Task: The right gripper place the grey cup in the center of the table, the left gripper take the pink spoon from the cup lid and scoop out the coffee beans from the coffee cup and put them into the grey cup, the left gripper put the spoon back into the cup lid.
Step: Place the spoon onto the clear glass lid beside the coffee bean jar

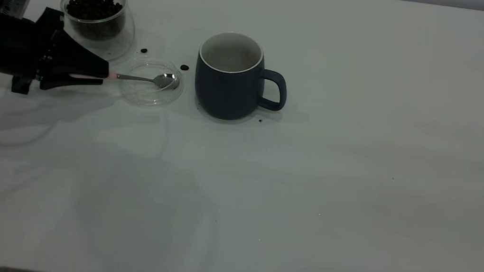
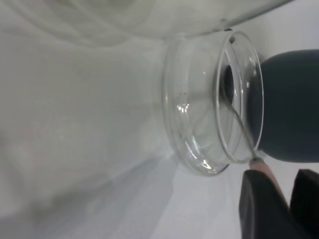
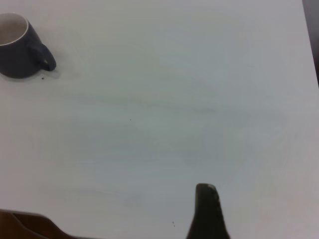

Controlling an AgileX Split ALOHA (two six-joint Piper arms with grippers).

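White table (image 1: 357, 196), pink spoon (image 1: 145, 79): shiny bowl, pale pink handle.

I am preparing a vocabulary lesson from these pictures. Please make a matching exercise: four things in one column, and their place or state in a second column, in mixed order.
Things:
1. pink spoon
2. coffee cup
3. grey cup
4. left gripper

States:
A. stands near the table's middle
B. holds dark coffee beans
C. bowl rests in the cup lid
D. opening around a pink handle

Pairs: 1-C, 2-B, 3-A, 4-D
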